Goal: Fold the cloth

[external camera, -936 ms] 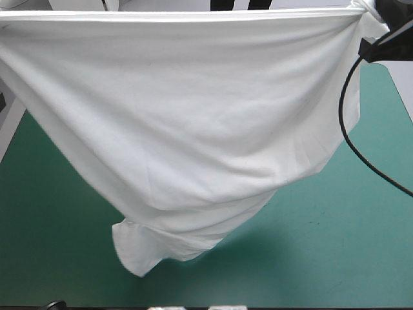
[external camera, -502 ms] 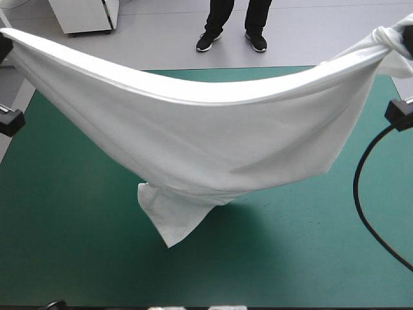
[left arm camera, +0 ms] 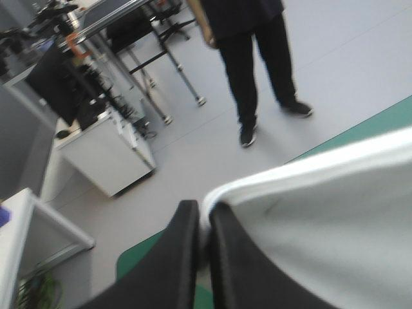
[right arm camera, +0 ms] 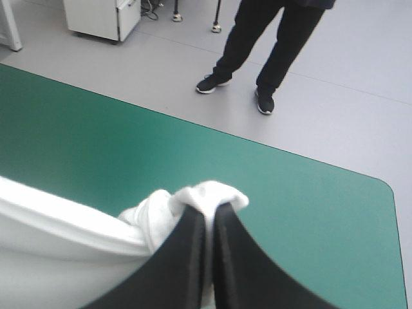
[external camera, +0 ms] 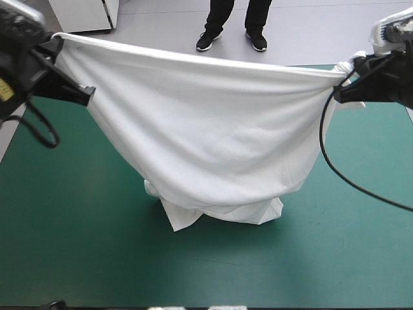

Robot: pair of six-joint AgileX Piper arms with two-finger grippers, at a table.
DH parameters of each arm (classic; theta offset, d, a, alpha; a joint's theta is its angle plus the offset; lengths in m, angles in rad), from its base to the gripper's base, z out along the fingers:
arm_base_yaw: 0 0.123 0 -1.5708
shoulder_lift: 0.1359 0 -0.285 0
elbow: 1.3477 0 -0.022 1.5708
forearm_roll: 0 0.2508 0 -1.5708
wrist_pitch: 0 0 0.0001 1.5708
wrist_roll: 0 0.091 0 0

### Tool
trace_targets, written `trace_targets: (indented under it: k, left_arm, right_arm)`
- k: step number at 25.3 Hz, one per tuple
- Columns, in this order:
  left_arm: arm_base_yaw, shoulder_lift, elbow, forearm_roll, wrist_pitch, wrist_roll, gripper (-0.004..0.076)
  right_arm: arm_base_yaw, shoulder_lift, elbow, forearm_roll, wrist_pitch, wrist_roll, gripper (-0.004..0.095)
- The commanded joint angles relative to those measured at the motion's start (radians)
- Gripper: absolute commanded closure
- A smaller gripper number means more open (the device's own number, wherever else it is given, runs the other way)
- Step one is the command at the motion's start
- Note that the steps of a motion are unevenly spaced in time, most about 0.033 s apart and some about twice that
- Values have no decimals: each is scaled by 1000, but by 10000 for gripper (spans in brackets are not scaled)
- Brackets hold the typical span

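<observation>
Teal-green table [external camera: 77,213] carries the shirt's [external camera: 206,135] low end at 6 o'clock; left gripper [external camera: 59,42] and right gripper [external camera: 345,76] hold its top corners. Left wrist: fingers [left arm camera: 183,251] pinch a thin hem (it may slip). Right wrist: fingers [right arm camera: 190,257] clamp a bunched corner, risking wrinkles.

T-shirt [external camera: 213,135]: white cloth, soft knit look, matt, creased and wrinkled; thicker hem band along the stretched edge.
table cover [external camera: 71,245]: teal-green, matt, smooth, a few faint marks.
left gripper [left arm camera: 205,215]: black, smooth, slight sheen, plastic-looking.
right gripper [right arm camera: 208,215]: black, smooth, same dull sheen, plastic-looking.
</observation>
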Motion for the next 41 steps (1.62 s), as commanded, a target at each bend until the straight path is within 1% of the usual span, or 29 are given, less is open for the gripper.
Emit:
trace_targets:
  k: [1, 2, 4, 5, 6, 8, 11, 14, 17, 22, 25, 29, 33, 37, 41]
  left_arm:
    - [51, 101, -12, 114, -84, -32, 732]
    - [70, 120, -12, 94, -101, -33, 732]
    - [165, 185, -10, -11, -156, -51, 732]
    - [238, 228, -10, -119, -196, -46, 732]
    - [267, 244, -10, -164, -212, -46, 732]
    - [375, 314, -10, -358, -247, -6, 732]
    - [449, 404, -10, -499, -254, 54, 732]
    - [477, 495, -10, -578, -304, 102, 732]
    - [488, 559, -10, -594, -337, 109, 732]
    - [510, 661, -10, -602, -376, 109, 732]
    - [522, 701, -10, -605, -407, 102, 733]
    - [533, 744, -10, -607, -438, 100, 732]
    - [547, 778, -10, -644, -443, 95, 732]
    - [569, 797, -10, -735, -438, 109, 733]
    - [586, 797, -10, -772, -374, 134, 726]
  right_arm:
    - [3, 121, -39, -79, -134, 39, 921]
    - [3, 157, -49, -79, -134, 39, 921]
    - [3, 258, -77, -62, -144, 39, 921]
    - [3, 310, -96, -61, -147, 39, 921]
    - [3, 337, -106, -61, -149, 35, 921]
    - [3, 406, -121, -61, -156, 35, 921]
    - [3, 477, -121, -61, -177, 35, 921]
    - [3, 543, -121, -57, -201, 32, 921]
    - [3, 594, -121, -45, -203, 21, 921]
    - [3, 680, -121, 20, -219, -27, 921]
    - [3, 729, -121, 72, -222, -83, 921]
    - [-1, 777, -121, 82, -212, -96, 921]
    - [-18, 802, -121, 108, -212, -108, 921]
    - [-38, 807, -119, 129, -210, -111, 921]
    - [-76, 807, -119, 210, -168, -171, 910]
